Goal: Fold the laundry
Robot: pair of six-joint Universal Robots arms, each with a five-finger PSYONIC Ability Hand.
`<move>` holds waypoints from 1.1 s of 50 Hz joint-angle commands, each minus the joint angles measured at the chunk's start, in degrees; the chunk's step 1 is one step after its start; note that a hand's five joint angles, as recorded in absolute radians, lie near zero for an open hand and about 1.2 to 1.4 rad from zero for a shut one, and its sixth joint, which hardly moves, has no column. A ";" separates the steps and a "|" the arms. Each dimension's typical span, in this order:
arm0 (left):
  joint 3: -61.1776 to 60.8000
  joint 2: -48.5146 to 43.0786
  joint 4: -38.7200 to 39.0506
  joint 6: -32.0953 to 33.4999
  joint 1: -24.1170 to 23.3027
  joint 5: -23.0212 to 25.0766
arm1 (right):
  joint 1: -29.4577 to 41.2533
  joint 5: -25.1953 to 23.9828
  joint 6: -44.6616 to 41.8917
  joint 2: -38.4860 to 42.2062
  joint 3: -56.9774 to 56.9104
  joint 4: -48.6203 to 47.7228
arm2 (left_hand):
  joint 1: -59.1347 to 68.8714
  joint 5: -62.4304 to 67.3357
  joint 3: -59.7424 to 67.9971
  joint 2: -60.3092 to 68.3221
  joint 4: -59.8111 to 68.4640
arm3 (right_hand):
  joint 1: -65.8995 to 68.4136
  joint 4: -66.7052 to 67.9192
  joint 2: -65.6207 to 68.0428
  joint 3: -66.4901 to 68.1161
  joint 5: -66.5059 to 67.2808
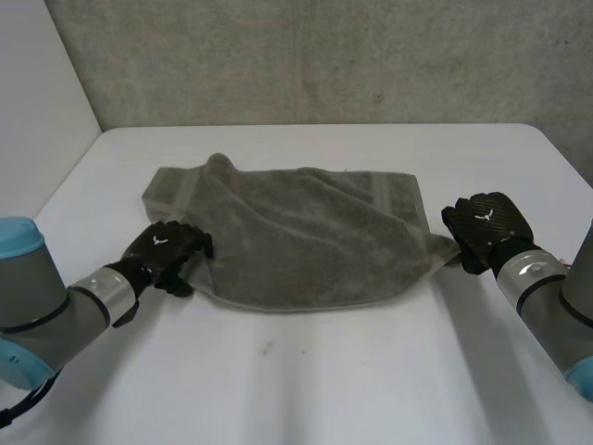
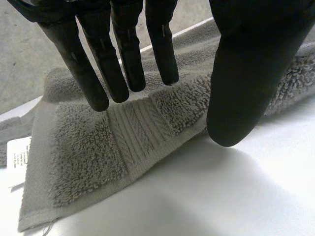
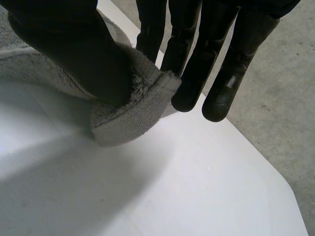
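Left robot hand [image 1: 165, 250] is open at towel [image 1: 296, 241] edge; right robot hand [image 1: 484, 225] pinches corner.

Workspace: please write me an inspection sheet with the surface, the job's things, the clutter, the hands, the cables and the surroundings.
Surface: white table, with one small dark mark near the front.
Job's things: one grey towel, rumpled and lifted a little at both ends; a white label sits at its edge.
Clutter: nothing seen.
Hands: the left hand is open at the towel's left edge, fingers and thumb apart. The right hand pinches the right corner between thumb and fingers.
Cables: a black cable by the left arm.
Surroundings: grey concrete wall behind the table, white panel at the left.
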 commanded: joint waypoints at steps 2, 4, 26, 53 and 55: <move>2.87 -2.14 0.07 -0.21 -1.05 -0.14 | 0.00 -0.07 -0.09 0.06 0.08 0.00 | 6.97 7.21 7.12 7.11 7.11 | 23.90 11.61 12.38 11.72 13.75; 3.48 -2.66 0.25 -0.21 -1.40 -0.57 | 0.00 -0.07 -0.09 0.06 0.08 0.00 | 8.82 9.05 8.96 8.96 8.95 | 23.90 11.61 12.38 11.72 13.75; 5.95 -3.81 7.11 0.58 -1.31 -15.43 | 0.08 -0.07 -0.61 1.29 -0.01 0.00 | 9.67 9.90 9.81 9.80 9.80 | 23.90 11.61 12.38 11.72 13.75; -6.43 16.74 -5.17 9.45 5.80 -14.47 | 0.08 -0.16 -4.12 -6.43 -3.08 9.47 | 43.29 43.52 43.43 43.42 43.42 | 23.90 11.61 12.38 11.72 13.75; -7.93 19.20 -8.24 10.42 6.16 -14.29 | 0.17 -0.16 -5.35 -6.70 -3.34 11.58 | 43.29 43.52 43.43 43.42 43.42 | 23.90 11.61 12.38 11.72 13.75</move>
